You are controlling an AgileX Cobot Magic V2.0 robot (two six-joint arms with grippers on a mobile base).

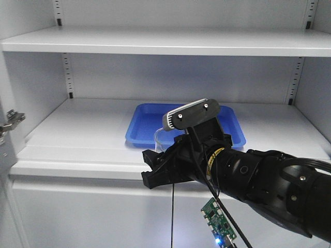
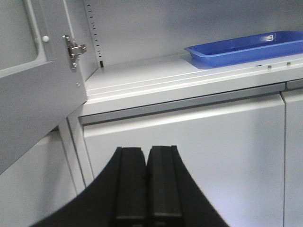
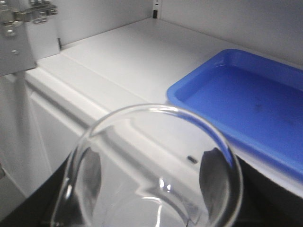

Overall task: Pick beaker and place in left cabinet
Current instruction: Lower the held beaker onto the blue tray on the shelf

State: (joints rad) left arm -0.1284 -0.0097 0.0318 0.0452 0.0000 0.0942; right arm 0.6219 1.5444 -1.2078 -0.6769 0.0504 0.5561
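Observation:
My right gripper (image 1: pixel 156 164) is shut on the clear glass beaker (image 1: pixel 161 137), just in front of the lower shelf edge of the light grey left cabinet (image 1: pixel 77 129). In the right wrist view the beaker's round rim (image 3: pixel 156 109) fills the lower frame. The dark fingers (image 3: pixel 214 172) show through the glass on both sides, with the gripper (image 3: pixel 151 189) around it. The beaker hangs over the shelf's front lip, in front of the left part of the blue tray. My left gripper (image 2: pixel 147 175) is shut and empty, low in front of the cabinet's lower door.
A blue plastic tray (image 1: pixel 155 124) lies on the lower shelf; it also shows in both wrist views (image 2: pixel 246 47) (image 3: pixel 246 104). A silver door hinge (image 1: pixel 11 122) sits on the left wall. An upper shelf (image 1: pixel 165 44) spans above. The open door (image 2: pixel 28 80) stands left.

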